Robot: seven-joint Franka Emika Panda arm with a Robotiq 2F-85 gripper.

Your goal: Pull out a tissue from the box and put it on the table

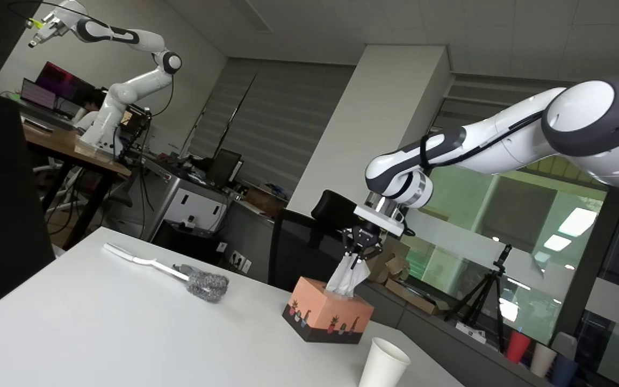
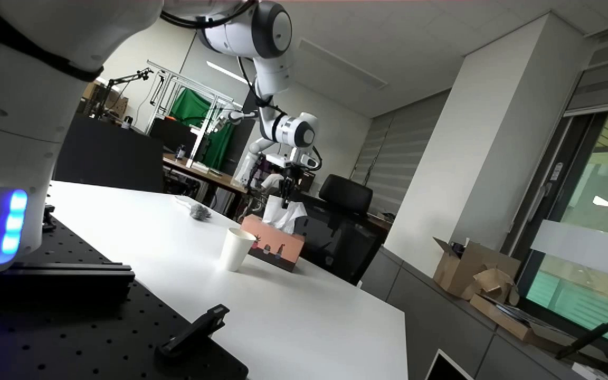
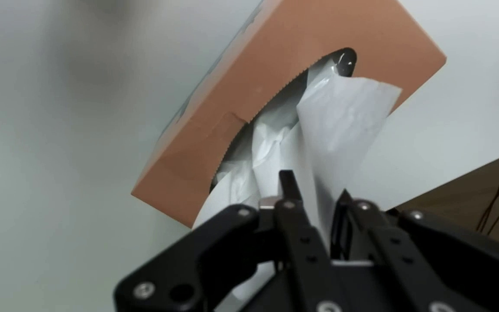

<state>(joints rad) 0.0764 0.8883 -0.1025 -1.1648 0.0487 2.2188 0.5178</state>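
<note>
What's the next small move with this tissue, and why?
I'd probably squeeze the jaws before lifting: in the wrist view the tissue passes between them, though whether it's firmly pinched is unclear, and its lower end disappears into the tissue box.

A white cup [image 2: 236, 250] stands well apart from a gray-headed brush [image 1: 206, 284].

Wrist view: pincer [image 3: 316, 185] runs off the bottom edge, covers part of the tissue [image 3: 345, 119]; can't tell if it's pinched. Box [image 3: 258, 86] clipped up top. Arm [image 1: 508, 153] cut off in both exterior views. In an exterior view, cup [image 1: 380, 371] loses its base below frame. Brush head [image 2: 200, 212] small in the second exterior view.
</note>
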